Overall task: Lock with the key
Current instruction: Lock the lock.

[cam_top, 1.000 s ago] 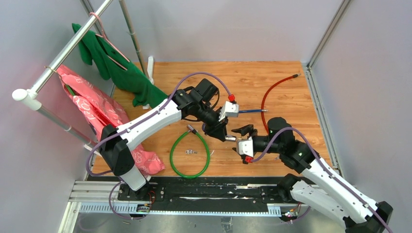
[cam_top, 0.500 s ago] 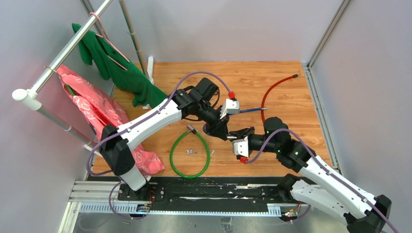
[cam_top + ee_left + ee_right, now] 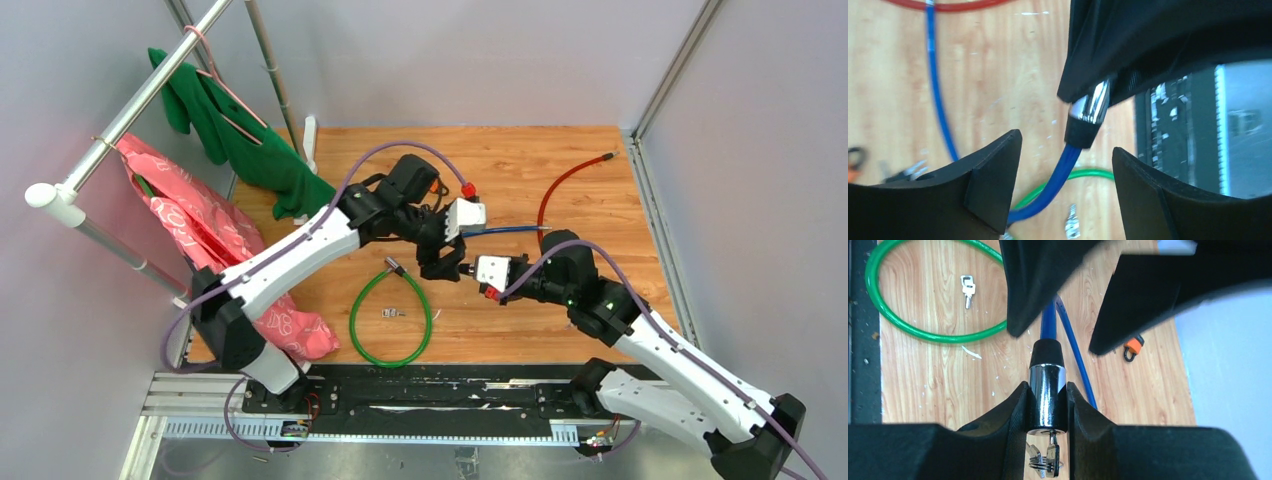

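Currently, right claw [image 3: 1047, 395]: closed on the barrel [image 3: 1047, 382], one finger on each side of the chrome sleeve.
Left claw [image 3: 1065, 150]: wide, fingers on either side of the blue cable [image 3: 1060, 175], touching neither cable nor barrel in its wrist view.
Barrel: chrome cylinder with a black collar where the blue cable enters; held roughly in line with the right fingers, collar end pointing toward the left claw.
Key [image 3: 1052, 460]: sits in the barrel's near end, a ring with more keys hanging from it between the right fingers; cannot tell how it is turned.
Blue cable: runs from the collar down past the left claw, then out across the bench [image 3: 560, 150] toward the red cable [image 3: 546, 210].
Claws together: meet tip to tip near mid bench in the top view, right claw just right of the left one.
Green cable [image 3: 353, 318]: loop lying flat on the bench, near side, left of the claws.
Spare keys [image 3: 967, 287]: small pair lying inside the green loop, apart from its cable.
Orange padlock [image 3: 1132, 346]: small, on the bench beside the blue cable, partly hidden by a left finger.
Red cable: curved on the far right part of the bench.
Rack [image 3: 140, 100]: at far left, with a green garment [image 3: 240, 140] and a pink one [image 3: 190, 225] hanging on it.
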Available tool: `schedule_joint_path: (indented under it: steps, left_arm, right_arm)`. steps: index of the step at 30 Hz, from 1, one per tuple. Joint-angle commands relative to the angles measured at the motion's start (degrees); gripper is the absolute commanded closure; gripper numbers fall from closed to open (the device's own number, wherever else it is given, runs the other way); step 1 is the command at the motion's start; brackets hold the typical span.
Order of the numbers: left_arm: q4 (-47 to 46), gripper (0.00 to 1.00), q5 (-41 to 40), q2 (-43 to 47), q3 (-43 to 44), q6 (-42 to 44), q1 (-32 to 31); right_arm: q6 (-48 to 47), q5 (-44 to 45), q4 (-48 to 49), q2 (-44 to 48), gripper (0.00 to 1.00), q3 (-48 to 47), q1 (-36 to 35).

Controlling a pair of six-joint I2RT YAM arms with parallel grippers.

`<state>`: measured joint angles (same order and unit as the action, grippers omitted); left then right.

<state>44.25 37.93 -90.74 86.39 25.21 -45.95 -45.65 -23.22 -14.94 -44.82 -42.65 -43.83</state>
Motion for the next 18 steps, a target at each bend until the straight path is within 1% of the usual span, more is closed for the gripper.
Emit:
schedule_joint_path:
  steps: [1, 2, 3, 4, 6, 7, 11, 16, 18]
  left_arm:
    - [1.5, 0.25, -6.8, 10.5, -3.7, 18.4, 1.7]
    - [-0.2, 0.25, -6.9, 13.2, -6.4, 20.1, 2.1]
    - [-4.1, 0.25, -7.3, 15.8, -9.9, 19.7, 2.4]
    - [-8.7, 0.25, -8.4, 18.3, -14.5, 18.1, 2.5]
    - [-16.6, 0.25, -9.0, 21.7, -20.0, 15.3, 2.5]
    - [-19.3, 0.26, -9.2, 22.4, -21.3, 14.1, 2.5]
    - [-25.8, 0.26, -11.6, 20.9, -22.4, 9.8, 2.7]
    - [-31.3, 0.26, -10.9, 17.7, -23.7, 9.4, 3.0]
    - [-33.3, 0.30, -11.4, 16.6, -24.2, 9.0, 3.1]
  right_arm:
    - [10.2, 1.1, -0.7, -1.5, 1.00, -4.3, 1.4]
    - [11.8, -0.1, -1.0, -2.1, 1.00, -5.1, 2.3]
    - [13.1, -1.4, -1.1, -2.8, 1.00, -5.9, 3.3]
    - [15.3, -2.8, -1.1, -3.4, 1.00, -6.7, 4.4]
    - [18.2, -5.9, -1.3, -4.9, 1.00, -8.5, 6.6]
    - [19.5, -7.7, -1.3, -5.6, 1.00, -9.3, 7.7]
    - [22.0, -14.0, -2.2, -7.9, 1.00, -11.8, 10.9]
    - [20.7, -16.2, -4.8, -9.5, 1.00, -13.8, 12.1]
    - [20.5, -17.3, -4.8, -9.3, 1.00, -14.2, 12.6]
